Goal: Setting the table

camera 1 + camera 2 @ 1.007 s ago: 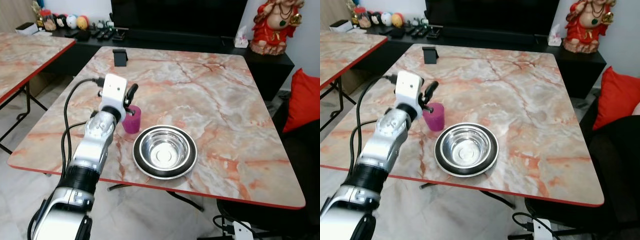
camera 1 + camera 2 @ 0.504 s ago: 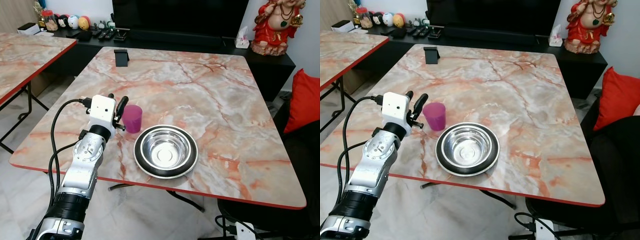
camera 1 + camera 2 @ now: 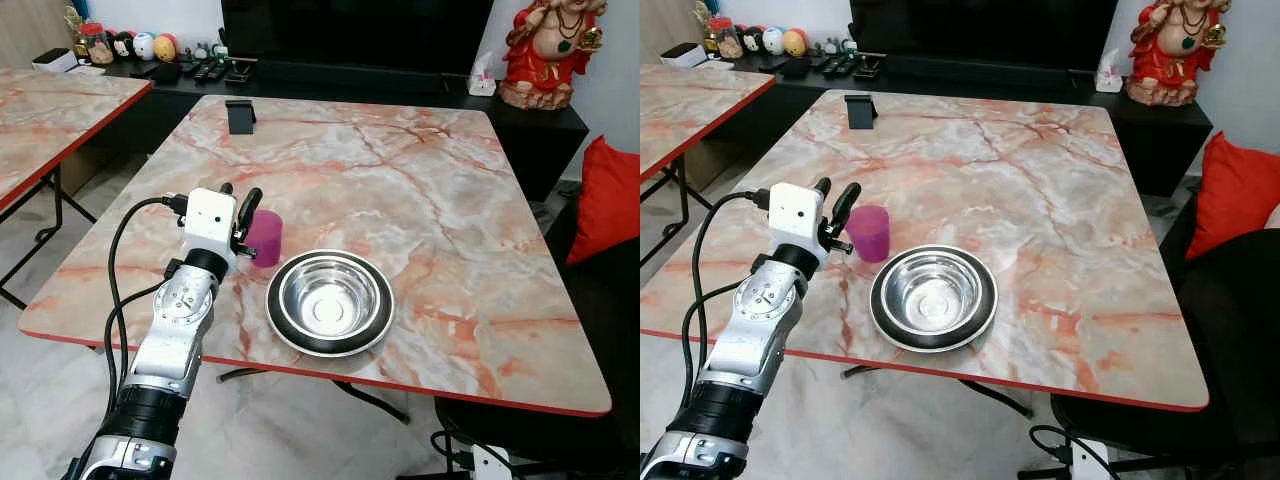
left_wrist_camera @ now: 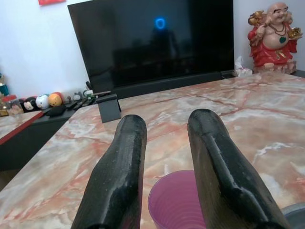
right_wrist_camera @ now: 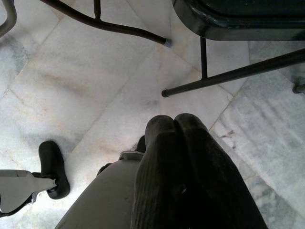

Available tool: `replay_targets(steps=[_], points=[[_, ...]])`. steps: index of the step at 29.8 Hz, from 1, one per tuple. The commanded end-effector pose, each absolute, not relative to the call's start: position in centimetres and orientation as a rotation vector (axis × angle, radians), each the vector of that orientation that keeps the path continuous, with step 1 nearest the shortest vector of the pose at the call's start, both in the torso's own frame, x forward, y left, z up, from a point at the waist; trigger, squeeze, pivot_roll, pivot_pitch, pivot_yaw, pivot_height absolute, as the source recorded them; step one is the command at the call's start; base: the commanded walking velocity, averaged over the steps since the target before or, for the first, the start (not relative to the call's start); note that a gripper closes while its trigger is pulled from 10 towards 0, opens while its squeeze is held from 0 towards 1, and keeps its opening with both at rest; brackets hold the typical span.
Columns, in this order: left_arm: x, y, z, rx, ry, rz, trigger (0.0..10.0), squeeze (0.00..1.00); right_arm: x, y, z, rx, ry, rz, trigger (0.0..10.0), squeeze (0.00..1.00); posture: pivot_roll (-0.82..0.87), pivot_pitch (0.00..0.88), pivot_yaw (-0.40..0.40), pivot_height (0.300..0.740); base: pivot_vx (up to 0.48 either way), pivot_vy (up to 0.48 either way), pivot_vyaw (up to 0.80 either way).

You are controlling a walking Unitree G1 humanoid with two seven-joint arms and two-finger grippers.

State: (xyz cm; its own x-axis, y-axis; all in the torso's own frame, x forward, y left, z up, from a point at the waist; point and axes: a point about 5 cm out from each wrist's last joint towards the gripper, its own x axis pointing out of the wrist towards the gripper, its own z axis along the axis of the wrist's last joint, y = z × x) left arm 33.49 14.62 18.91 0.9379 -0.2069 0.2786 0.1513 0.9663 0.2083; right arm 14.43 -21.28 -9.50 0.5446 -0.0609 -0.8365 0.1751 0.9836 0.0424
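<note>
We note the purple cup upright on the marble worktop, just left of the steel bowl on its black plate. Left gripper sits just beside the cup, jaws released, apart from it. Right gripper hangs over the floor, jaws clenched on nothing.

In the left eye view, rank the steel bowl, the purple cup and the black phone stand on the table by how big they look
1. steel bowl, clearly largest.
2. purple cup.
3. black phone stand, which looks slightly smaller, but it sits farther from the camera, so that ranking is unsure.
</note>
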Motion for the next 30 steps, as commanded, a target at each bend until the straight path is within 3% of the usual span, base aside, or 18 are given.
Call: replay_targets(steps=[1,15,30], points=[[33.56,14.68,19.38,0.192,-0.325,-0.174,10.0,0.00,14.27,-21.38,-9.54,0.125,0.990,-0.143,10.0,0.00,0.04,0.000,-0.015,0.740,0.000,0.000,0.00],[33.64,14.38,19.38,0.175,-0.303,-0.174,10.0,0.00,14.42,-21.38,-9.49,0.120,0.991,-0.130,10.0,0.00,0.07,0.000,-0.021,0.740,0.000,0.000,0.00],[33.79,14.34,19.74,0.171,-0.306,-0.164,10.0,0.00,14.48,-21.47,-9.45,0.113,0.993,-0.124,10.0,0.00,0.06,0.000,-0.022,0.740,0.000,0.264,0.00]])
